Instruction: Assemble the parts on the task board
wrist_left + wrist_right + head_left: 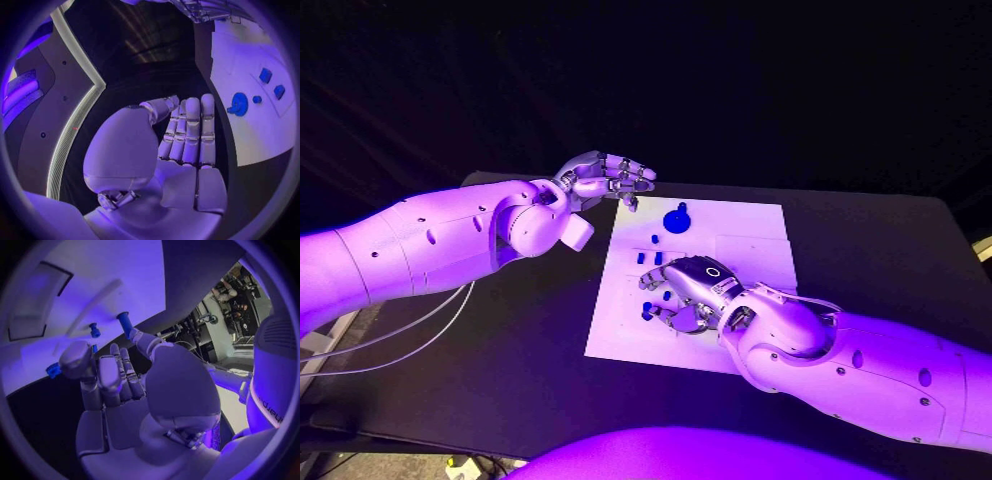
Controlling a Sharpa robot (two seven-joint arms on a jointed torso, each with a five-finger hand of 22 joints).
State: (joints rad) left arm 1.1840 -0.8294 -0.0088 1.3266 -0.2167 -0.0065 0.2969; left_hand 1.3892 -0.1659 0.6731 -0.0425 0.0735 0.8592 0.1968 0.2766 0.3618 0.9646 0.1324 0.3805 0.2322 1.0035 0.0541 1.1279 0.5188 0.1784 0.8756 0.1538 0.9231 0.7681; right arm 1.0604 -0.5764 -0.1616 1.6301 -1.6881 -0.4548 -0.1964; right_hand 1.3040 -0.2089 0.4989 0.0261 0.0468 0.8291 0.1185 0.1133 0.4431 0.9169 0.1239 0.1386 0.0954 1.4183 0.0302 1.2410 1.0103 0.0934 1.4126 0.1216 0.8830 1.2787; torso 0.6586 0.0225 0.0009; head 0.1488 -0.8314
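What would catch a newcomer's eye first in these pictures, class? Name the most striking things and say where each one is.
First, the white task board in the middle of the black table, with a round blue part near its far edge. Next, the right hand, low over the board's near half among small blue parts; whether it holds one is unclear. The left hand hovers, holding nothing, at the board's far left corner.

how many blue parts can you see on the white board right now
About 6: a round blue part near the task board's far edge, three small pieces mid-board, and two beside the right hand, which may hide more.
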